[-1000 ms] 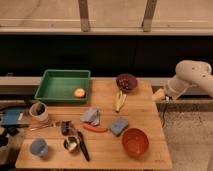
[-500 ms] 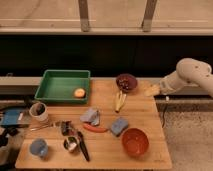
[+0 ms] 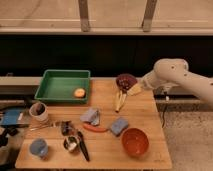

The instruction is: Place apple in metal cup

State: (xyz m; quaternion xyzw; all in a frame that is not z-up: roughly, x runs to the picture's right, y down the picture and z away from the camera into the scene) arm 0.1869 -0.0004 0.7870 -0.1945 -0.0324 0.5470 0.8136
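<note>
Moving leftward from the table's right edge, the arm now carries the gripper (image 3: 134,89) in over the wooden table (image 3: 150,112), at about 1 o'clock from the table's centre. Its pale tip sits just beside the dark red bowl (image 3: 125,80), at that bowl's 4 o'clock, and just above the upper end of the banana (image 3: 119,100). Whether the gripper is open or closed I cannot tell; it carries nothing that I can make out.

The apple (image 3: 79,92) lies inside the green tray (image 3: 55,80), in its lower right corner, at about 10 o'clock from the table's centre and well apart from the gripper. The metal cup (image 3: 71,144) stands upright near the front edge at about 7 o'clock, with a dark utensil (image 3: 83,146) just beside it at its 3 o'clock and the light blue cup (image 3: 38,148) at its 9 o'clock. The carrot (image 3: 95,128) lies near the centre, between a grey-blue cloth (image 3: 91,116) and a blue sponge (image 3: 119,126). An orange bowl (image 3: 135,141) sits at 5 o'clock, and a white mug (image 3: 38,111) at 9 o'clock.
</note>
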